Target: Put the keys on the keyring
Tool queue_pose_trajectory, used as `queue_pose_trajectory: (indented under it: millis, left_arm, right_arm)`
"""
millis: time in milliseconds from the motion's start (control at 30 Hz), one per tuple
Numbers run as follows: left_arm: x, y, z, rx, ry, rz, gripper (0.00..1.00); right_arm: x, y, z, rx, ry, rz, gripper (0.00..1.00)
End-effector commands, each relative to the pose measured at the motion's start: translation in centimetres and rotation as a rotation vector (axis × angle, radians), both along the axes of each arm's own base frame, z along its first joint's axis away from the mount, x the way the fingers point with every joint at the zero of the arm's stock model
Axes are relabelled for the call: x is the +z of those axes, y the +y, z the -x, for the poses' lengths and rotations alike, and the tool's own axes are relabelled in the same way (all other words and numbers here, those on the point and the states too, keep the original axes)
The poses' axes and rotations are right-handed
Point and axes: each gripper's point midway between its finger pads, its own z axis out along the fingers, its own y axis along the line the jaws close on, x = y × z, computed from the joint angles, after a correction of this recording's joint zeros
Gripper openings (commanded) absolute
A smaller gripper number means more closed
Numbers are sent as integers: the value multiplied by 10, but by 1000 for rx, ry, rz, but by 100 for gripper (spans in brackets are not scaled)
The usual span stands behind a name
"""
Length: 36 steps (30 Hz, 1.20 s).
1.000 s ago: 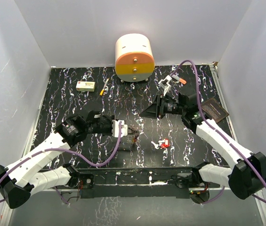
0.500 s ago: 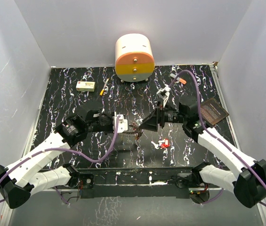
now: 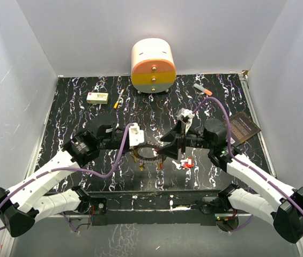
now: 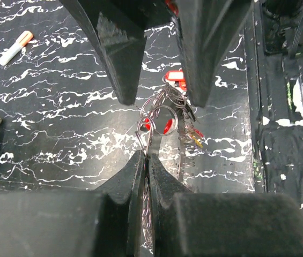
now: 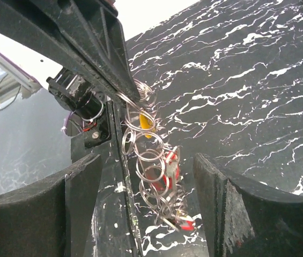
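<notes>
**Keyring** (image 3: 148, 153): at the centre of the black marbled table (image 3: 71, 123), its edge nipped in the left pincer (image 4: 145, 158), which is closed tight on it.
**Right pincer** (image 5: 147, 160): spread wide, with one finger on either side of the ring.
**Keys** (image 5: 167, 172): red and yellow heads hang among wire loops, seen clearly only in the wrist views. The overhead view alone shows the whole ring.
**Loose red key** (image 3: 186, 163): lies on the table just beside the ring.
**White box** (image 3: 97, 97) and **marker pen** (image 3: 204, 89): any print is too small to read.
</notes>
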Motion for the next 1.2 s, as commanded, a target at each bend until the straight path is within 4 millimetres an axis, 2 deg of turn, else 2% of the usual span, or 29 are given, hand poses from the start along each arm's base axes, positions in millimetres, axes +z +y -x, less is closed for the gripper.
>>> queue_pose_trajectory:
  millis: [0,133,233,300,533,700,967,1167]
  left_arm:
    - [42,-15,6,-44,0,129,0]
    - [40,-18,14,-76,51,137,0]
    - [43,-20,18,-86,80,155,0]
    - [46,-20,19,-87,91,164,0]
    - [55,-21,23,-86,115,186,0]
    - [58,-20,23,-77,127,198,0]
    - [56,-18,20,-59,125,196,0]
    - [46,-14,13,-19,106,154,0]
  right_arm:
    - [28,12,-1,11,-212,-48,74]
    - [33,21,5,26,-240,-55,75]
    - [28,25,6,29,-239,-38,76]
    - [23,27,5,27,-230,-26,73]
    - [17,27,4,-3,-215,-14,46]
    - [17,28,3,-11,-207,-14,42]
    - [14,29,6,-11,-187,-19,19]
    - [22,27,5,-24,-205,-32,14]
